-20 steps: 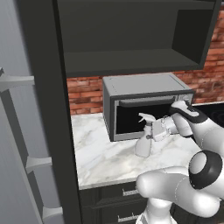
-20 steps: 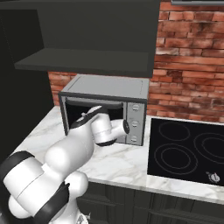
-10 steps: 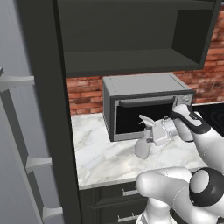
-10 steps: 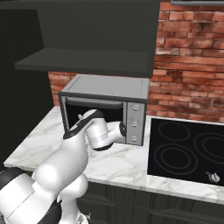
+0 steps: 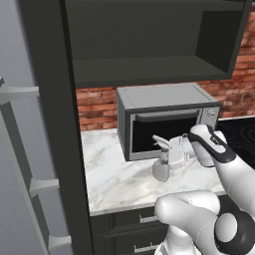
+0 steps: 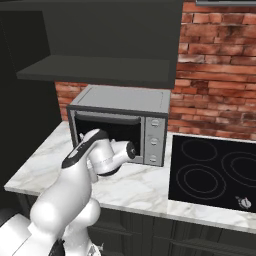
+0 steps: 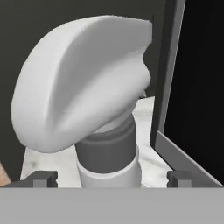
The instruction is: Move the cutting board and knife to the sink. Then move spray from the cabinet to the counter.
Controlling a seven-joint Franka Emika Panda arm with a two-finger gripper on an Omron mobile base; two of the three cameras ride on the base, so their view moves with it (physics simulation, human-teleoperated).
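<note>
We see the spray (image 7: pixel 87 87) close up, its pale trigger head above a grey collar, standing on the counter (image 7: pixel 148 168) between our two wide-spread fingertips (image 7: pixel 41 178), a dark microwave door (image 7: pixel 197 83) alongside.

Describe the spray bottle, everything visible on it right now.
The spray is a small pale grey-white bottle, plastic by its look: a bulbous trigger head with the nozzle pointing left in the left base view, a darker grey collar at the slim neck, a wider base. It stands upright on the white marble counter, just in front of the microwave. The open gripper straddles its neck, fingertips either side; no contact is evident.
</note>
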